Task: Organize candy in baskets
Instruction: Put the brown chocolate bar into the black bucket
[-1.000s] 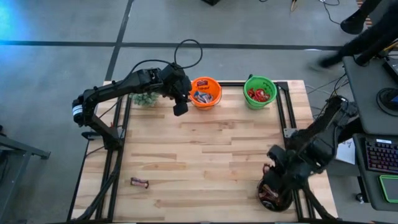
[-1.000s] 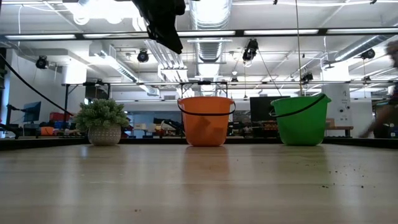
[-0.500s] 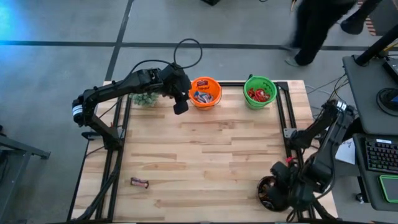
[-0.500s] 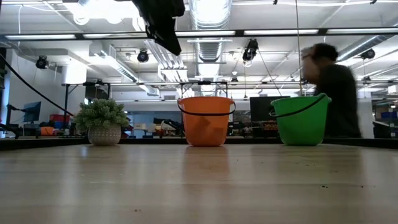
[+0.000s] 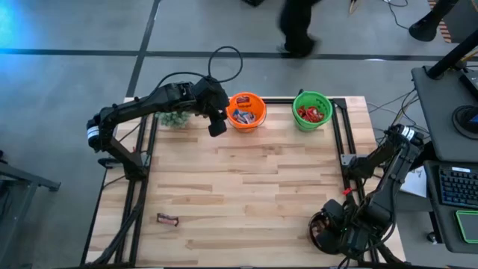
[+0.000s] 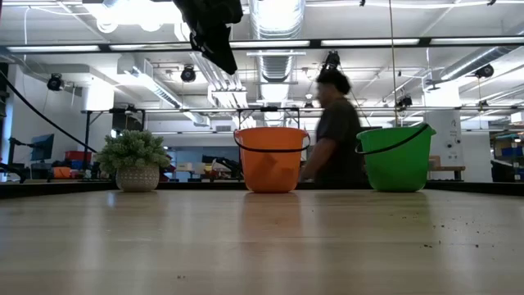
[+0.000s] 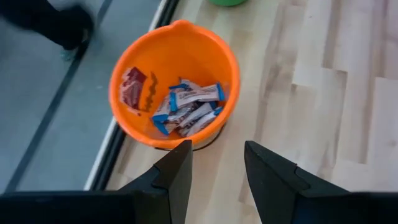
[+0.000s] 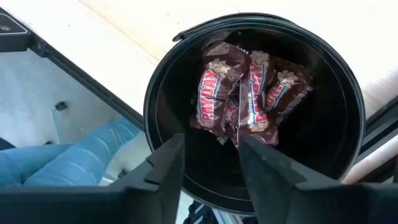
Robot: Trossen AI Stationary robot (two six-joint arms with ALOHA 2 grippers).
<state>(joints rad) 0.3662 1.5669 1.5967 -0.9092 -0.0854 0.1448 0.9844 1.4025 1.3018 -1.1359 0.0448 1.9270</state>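
The orange pail (image 7: 174, 87) holds light blue-and-white candies (image 7: 189, 109) and one red candy (image 7: 132, 87). My left gripper (image 5: 216, 127) hovers open beside it, on its near-left side, with nothing between its fingers. The green pail (image 5: 311, 110) holds red candies. At the near right corner, brown candies (image 8: 249, 93) lie in the black bowl (image 8: 323, 143). My right gripper (image 8: 211, 158) stands open just above the bowl, its fingers clear of the candies. One dark wrapped candy (image 5: 167, 219) lies on the table near the near left corner.
A small fuzzy potted plant (image 5: 175, 118) stands left of the orange pail at the far edge. Bare wood (image 5: 254, 187) spreads across the table's middle. A person (image 6: 336, 131) walks past beyond the far edge. A person's leg in jeans (image 8: 56, 162) shows beside the near right corner.
My right gripper has gone toward the table's near edge and now hangs over the black bowl. A person has walked from right to left behind the far edge.
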